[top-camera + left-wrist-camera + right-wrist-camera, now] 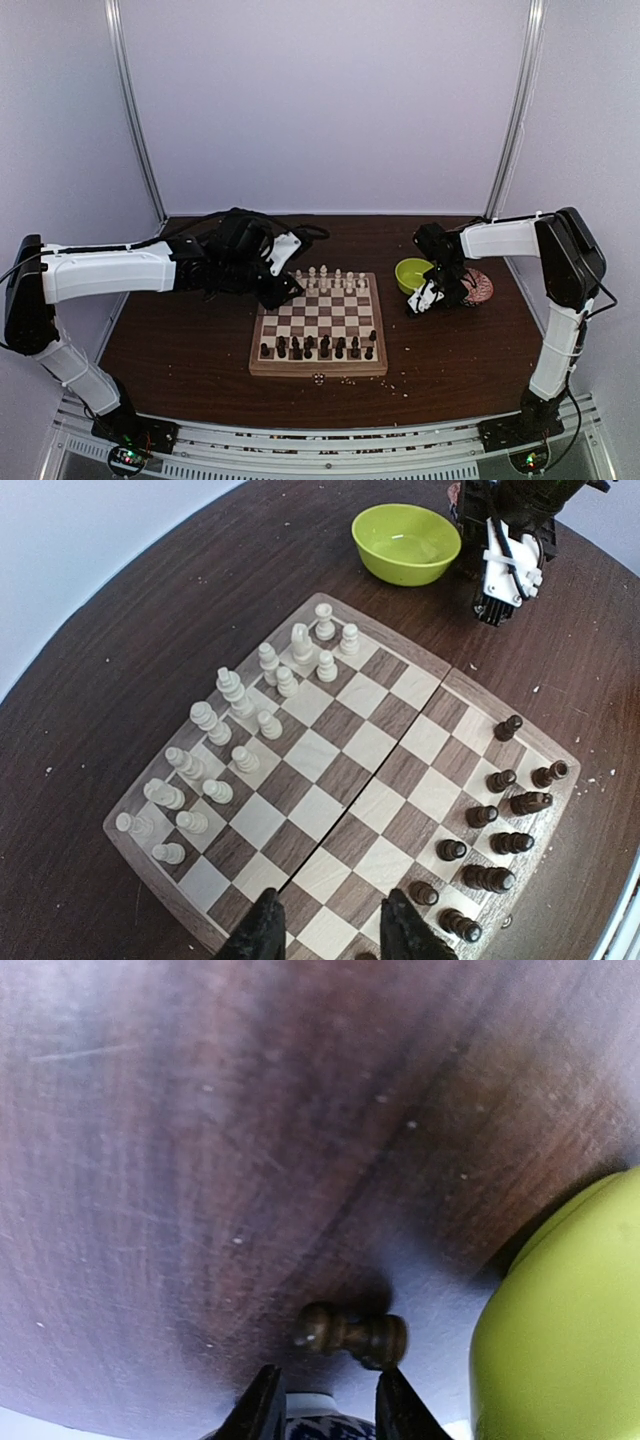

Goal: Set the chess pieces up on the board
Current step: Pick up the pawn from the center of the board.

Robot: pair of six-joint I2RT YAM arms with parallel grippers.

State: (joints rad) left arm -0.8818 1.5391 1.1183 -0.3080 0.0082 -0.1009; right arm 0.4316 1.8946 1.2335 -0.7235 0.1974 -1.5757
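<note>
The board (258,352) lies mid-table, cream-white chess pieces (325,277) on its far rows and dark brown pieces (320,347) on its near rows. My left gripper (283,287) hovers over the board's far-left corner. In the left wrist view it (333,930) is open and empty above the board (345,780), with white pieces (232,720) to the left and dark pieces (495,825) to the right. My right gripper (424,299) is low beside the bowls. In the right wrist view it (325,1400) is open, with a dark brown piece (350,1332) lying on its side just beyond the fingertips.
A lime-green bowl (412,273) (405,542) (560,1330) stands right of the board. A red patterned bowl (478,288) sits beside it, behind the right gripper. Pale crumbs (345,380) are scattered near the board's front edge. A white-and-blue patterned edge (325,1422) shows between the right fingers.
</note>
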